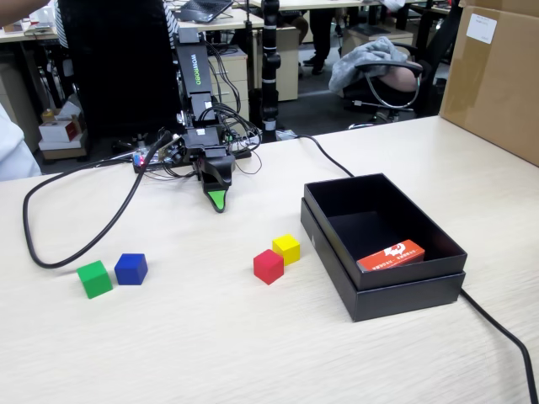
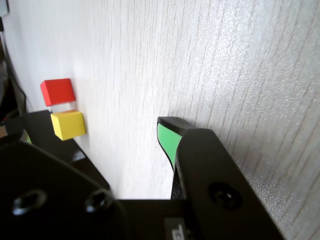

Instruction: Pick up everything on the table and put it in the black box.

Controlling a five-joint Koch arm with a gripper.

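Observation:
Four cubes lie on the pale wood table. In the fixed view the green cube and the blue cube sit side by side at the left. The red cube and the yellow cube touch near the middle, just left of the black box. My gripper points down at the table behind them, open and empty, apart from every cube. The wrist view shows the gripper, its green-padded fingertip, the red cube, the yellow cube and the box's edge.
A flat orange-red packet lies inside the black box. A big brown carton stands at the back right. A black cable loops over the table's left part and another runs past the box's right corner.

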